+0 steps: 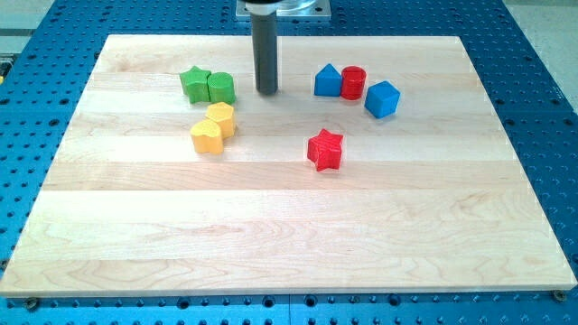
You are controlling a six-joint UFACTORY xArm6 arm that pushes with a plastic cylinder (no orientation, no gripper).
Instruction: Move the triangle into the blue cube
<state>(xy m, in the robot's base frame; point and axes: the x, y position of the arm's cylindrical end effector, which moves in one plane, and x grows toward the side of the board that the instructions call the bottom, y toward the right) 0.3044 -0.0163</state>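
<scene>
The blue triangle block (327,80) lies at the view's upper right, touching a red cylinder (353,82) on its right. The blue cube (382,98) sits just right of and below the cylinder, close to it. My tip (266,91) rests on the board to the left of the blue triangle, with a gap of about a block's width and a half between them. It stands between the triangle and the green blocks.
A green star (193,83) and a green block (220,88) touch each other left of my tip. Two yellow blocks (220,117) (207,136) sit touching below them. A red star (325,149) lies below the blue triangle. The wooden board (289,253) rests on a blue perforated table.
</scene>
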